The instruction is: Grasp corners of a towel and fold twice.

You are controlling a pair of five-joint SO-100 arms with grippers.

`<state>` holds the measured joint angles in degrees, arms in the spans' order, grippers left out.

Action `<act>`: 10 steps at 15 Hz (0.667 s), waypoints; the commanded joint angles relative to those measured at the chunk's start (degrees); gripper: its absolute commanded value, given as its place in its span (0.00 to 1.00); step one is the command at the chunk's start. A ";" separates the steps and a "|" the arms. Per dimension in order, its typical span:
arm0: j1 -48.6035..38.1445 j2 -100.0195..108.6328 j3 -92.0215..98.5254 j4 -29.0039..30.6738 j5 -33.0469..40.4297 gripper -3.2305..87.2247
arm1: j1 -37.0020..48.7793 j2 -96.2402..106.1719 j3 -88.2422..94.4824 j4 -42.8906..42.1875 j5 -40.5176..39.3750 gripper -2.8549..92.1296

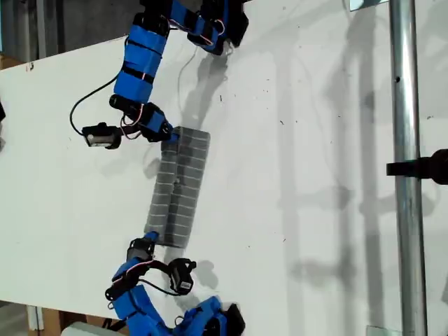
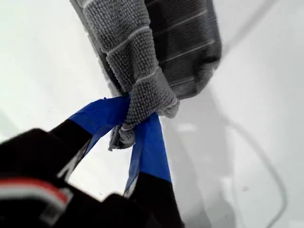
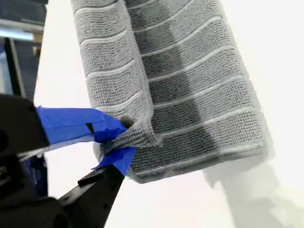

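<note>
Between both arms, folded towel [image 1: 178, 187] corners pinched, hidden inside each gripper

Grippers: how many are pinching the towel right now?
2. My first gripper pinches one end of the towel; my second gripper pinches a corner at another end. Which exterior-view arm is which is unclear.

You see the towel [image 3: 190, 95] as soft, ribbed, matt cloth with a looped pile. The table [image 1: 315, 175] looks smooth and matt white. The pole [image 1: 408, 175] is shiny metal. Matt tape wraps the fingertips [image 2: 147, 147].
</note>
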<state>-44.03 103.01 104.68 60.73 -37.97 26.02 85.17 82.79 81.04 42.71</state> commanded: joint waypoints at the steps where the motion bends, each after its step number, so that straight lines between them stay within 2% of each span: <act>1: -1.85 -4.04 -8.61 -1.32 1.93 0.00 | 4.04 7.03 -0.35 -3.78 -4.22 0.03; 5: -2.29 -0.53 -8.26 -3.52 3.08 0.00 | 5.62 12.48 5.45 -12.30 -8.35 0.03; 10: 2.20 -4.04 1.76 -4.22 -3.78 0.00 | -4.04 0.53 11.16 -12.30 1.32 0.03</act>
<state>-42.80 99.05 106.17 56.87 -39.99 23.64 87.28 94.22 69.35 41.66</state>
